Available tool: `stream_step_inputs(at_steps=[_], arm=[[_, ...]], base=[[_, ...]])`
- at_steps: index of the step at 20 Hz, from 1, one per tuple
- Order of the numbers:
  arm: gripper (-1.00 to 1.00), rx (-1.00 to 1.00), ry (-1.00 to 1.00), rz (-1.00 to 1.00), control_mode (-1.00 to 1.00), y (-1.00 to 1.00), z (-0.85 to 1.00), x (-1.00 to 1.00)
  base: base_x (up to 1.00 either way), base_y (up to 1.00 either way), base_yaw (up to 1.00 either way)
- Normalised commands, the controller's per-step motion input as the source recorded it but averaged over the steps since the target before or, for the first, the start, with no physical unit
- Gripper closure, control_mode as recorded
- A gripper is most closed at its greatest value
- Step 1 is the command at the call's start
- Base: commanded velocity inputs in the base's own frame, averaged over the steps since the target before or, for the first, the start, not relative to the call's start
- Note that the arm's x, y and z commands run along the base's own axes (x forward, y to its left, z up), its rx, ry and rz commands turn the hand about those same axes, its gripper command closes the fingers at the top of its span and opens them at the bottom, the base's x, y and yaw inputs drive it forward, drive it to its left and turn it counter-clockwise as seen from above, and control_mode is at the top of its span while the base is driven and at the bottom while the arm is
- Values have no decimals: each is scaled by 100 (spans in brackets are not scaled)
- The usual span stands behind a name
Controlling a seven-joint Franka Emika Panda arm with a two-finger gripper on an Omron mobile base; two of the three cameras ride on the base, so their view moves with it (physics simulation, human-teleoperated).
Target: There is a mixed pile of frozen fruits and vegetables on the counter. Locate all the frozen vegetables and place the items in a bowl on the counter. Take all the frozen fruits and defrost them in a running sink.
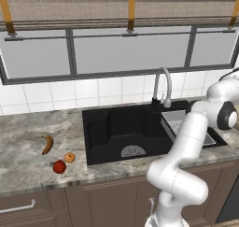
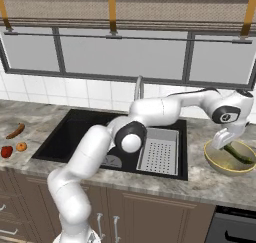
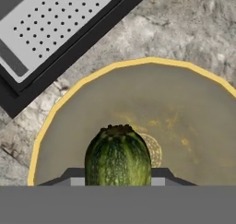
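1. Hovering over the bowl [image 2: 231, 158] on the right stretch of counter [image 2: 210, 184], the gripper [image 2: 223, 139] has its fingers pinching the green vegetable [image 3: 118, 156]; its free end points down at the bowl's floor, so it looks set for release.

2. Sitting just right of the sink [image 1: 123, 130], past the perforated tray [image 2: 159, 152], the bowl keeps vegetables apart from fruit bound for the tap [image 1: 161, 87].

3. Waiting far left on the counter: the banana [image 1: 47, 144], the orange [image 1: 69, 157] and the apple [image 1: 59, 166], close together and untouched; by judgement they go to the sink next.
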Motion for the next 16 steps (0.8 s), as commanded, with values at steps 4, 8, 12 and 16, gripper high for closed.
stream_step_inputs(at_steps=[4, 8, 12, 16], arm=[[100, -7, 0, 0, -100, 3, -44, -12], [100, -3, -2, 0, -100, 27, -21, 1], [-100, 0, -1, -1, -100, 24, -7, 11], [-100, 0, 0, 4, -100, -4, 0, 11]], base=[[0, 0, 0], [0, 0, 0], [0, 0, 0], [0, 0, 0]])
